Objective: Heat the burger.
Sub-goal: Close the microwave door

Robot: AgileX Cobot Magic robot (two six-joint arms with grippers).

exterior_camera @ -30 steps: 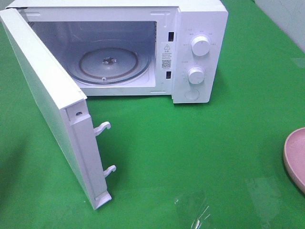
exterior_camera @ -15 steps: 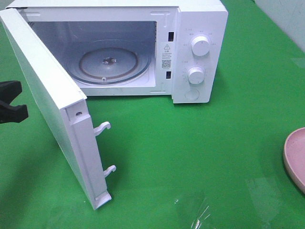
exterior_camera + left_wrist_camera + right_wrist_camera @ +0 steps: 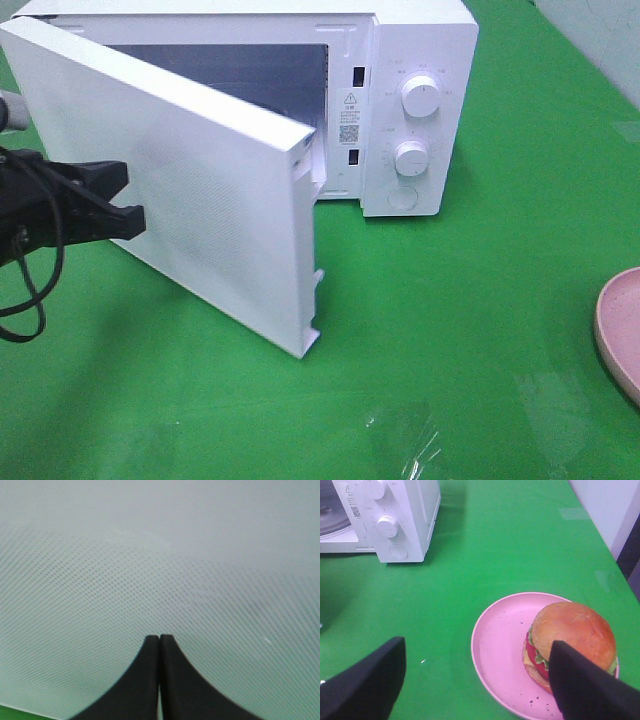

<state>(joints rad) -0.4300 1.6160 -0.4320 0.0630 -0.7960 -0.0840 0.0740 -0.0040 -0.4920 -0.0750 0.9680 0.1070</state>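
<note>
Two black left fingers press together, clenched on nothing, tips against the perforated face of the microwave door; the high view shows that door half swung. Only the right wrist view shows the burger, on the pink plate on the green worktop, beneath the right fingers, spread wide, grasping nothing.
</note>
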